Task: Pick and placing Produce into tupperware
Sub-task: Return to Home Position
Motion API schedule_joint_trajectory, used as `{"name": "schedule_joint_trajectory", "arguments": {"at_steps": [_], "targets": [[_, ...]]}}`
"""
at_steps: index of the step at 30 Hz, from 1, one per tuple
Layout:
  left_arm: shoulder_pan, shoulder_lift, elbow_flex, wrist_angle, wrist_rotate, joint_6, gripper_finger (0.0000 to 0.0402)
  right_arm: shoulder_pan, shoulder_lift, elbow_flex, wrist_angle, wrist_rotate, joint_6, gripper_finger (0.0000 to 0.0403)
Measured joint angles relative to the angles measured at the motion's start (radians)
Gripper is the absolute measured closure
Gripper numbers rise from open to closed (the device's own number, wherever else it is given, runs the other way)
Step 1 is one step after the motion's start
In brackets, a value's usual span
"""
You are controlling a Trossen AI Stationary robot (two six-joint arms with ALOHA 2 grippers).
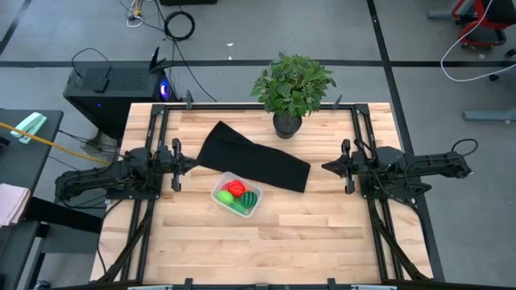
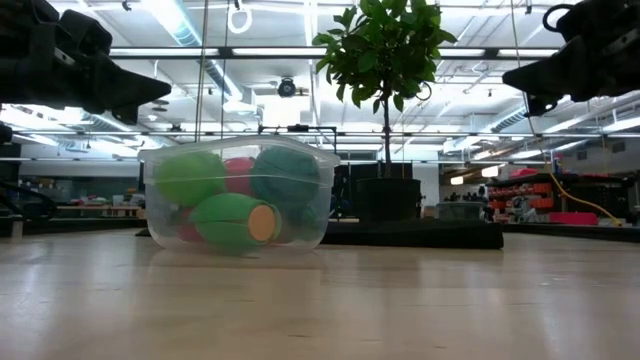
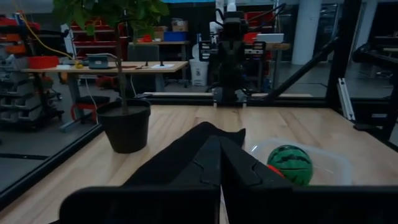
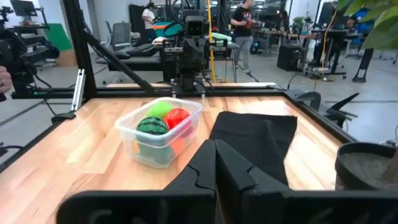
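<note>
Bench [image 1: 322, 234]: black cloth mat [image 1: 258, 161] lies mid-bench, with the clear tupperware [image 1: 216, 193] just beside its near edge. The produce [image 1: 238, 196], red and green pieces, sits piled inside the tupperware. Left tool [image 1: 193, 159] and right tool [image 1: 326, 167] hang at opposite sides, both clenched, empty.

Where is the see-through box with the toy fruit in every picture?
High view: tupperware mid-table, beside the black cloth.
Low view: tupperware left of centre.
Left wrist view: tupperware just past the left gripper.
Right wrist view: tupperware ahead of the right gripper.
Shared landmark: the black cloth beside it.
</note>
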Motion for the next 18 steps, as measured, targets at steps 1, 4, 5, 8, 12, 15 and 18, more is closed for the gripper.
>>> {"name": "schedule_joint_trajectory", "arguments": {"at_steps": [1,4,5,8,12,15,18], "targets": [[0.0,0.0,0.0,-0.001,0.001,0.0,0.0399,0.0,0.0,0.0,0.003,0.002,-0.007,0.04],[-0.001,0.0,0.0,-0.001,0.007,0.0,0.04,0.0,0.0,0.0,-0.002,0.003,-0.012,0.04],[0.0,0.0,0.0,-0.001,0.009,0.0,0.04,0.0,0.0,0.0,-0.007,0.003,-0.014,0.04],[0.0,0.0,0.0,-0.002,0.012,0.004,0.04,0.0,-0.003,0.0,-0.031,0.015,-0.023,0.0401],[0.0,0.0,0.0,-0.003,0.014,0.004,0.04,0.0,-0.02,-0.002,-0.064,0.056,-0.014,0.0401],[0.0,0.001,0.0,-0.003,0.015,0.003,0.04,0.0,-0.058,-0.002,-0.073,0.058,-0.013,0.0402],[0.0,0.005,0.0,-0.003,0.016,-0.002,0.04,0.0,-0.11,-0.009,-0.099,0.054,0.009,0.0402]]}}
